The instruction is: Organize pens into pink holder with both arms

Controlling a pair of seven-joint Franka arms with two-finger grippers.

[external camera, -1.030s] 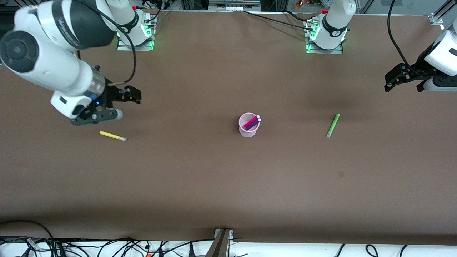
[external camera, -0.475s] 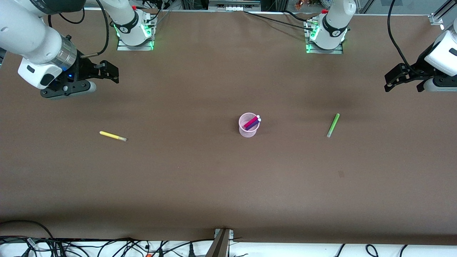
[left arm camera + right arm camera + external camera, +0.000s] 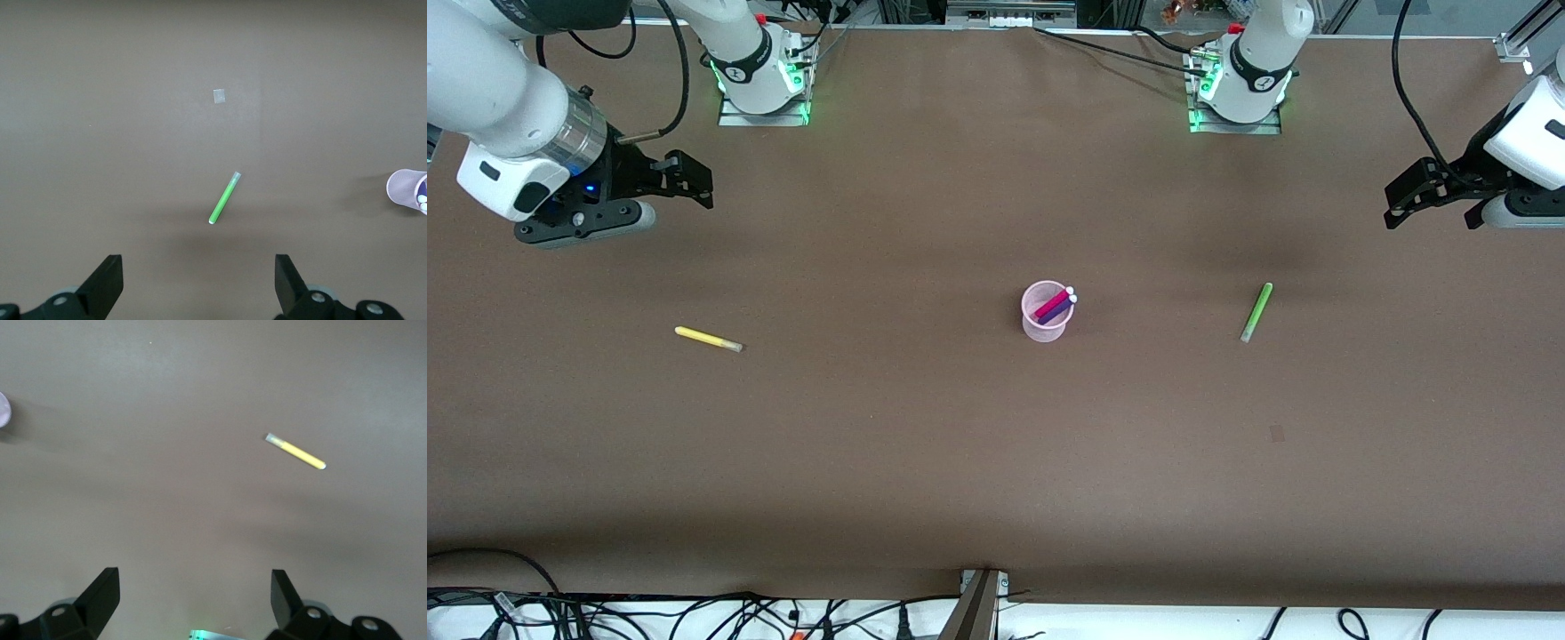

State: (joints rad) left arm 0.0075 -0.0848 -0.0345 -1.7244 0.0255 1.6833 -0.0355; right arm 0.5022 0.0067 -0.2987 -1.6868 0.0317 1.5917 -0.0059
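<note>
The pink holder (image 3: 1045, 322) stands upright mid-table, with the magenta pen (image 3: 1054, 303) and the dark purple pen (image 3: 1057, 312) leaning inside it. The yellow pen (image 3: 708, 339) lies flat toward the right arm's end and also shows in the right wrist view (image 3: 295, 451). The lime green pen (image 3: 1256, 312) lies flat toward the left arm's end and also shows in the left wrist view (image 3: 224, 198). My right gripper (image 3: 694, 182) (image 3: 193, 593) is open and empty over bare table. My left gripper (image 3: 1396, 203) (image 3: 197, 280) is open and empty, and waits over the table's edge region at its end.
The two arm bases (image 3: 763, 80) (image 3: 1240, 84) with green lights stand along the table edge farthest from the front camera. A small pale patch (image 3: 1277, 434) marks the brown table nearer to the front camera than the green pen. Cables (image 3: 694, 613) hang along the nearest edge.
My right gripper has risen and drawn away from the yellow pen toward its own end of the table. The left arm, the pens and the holder have not moved.
</note>
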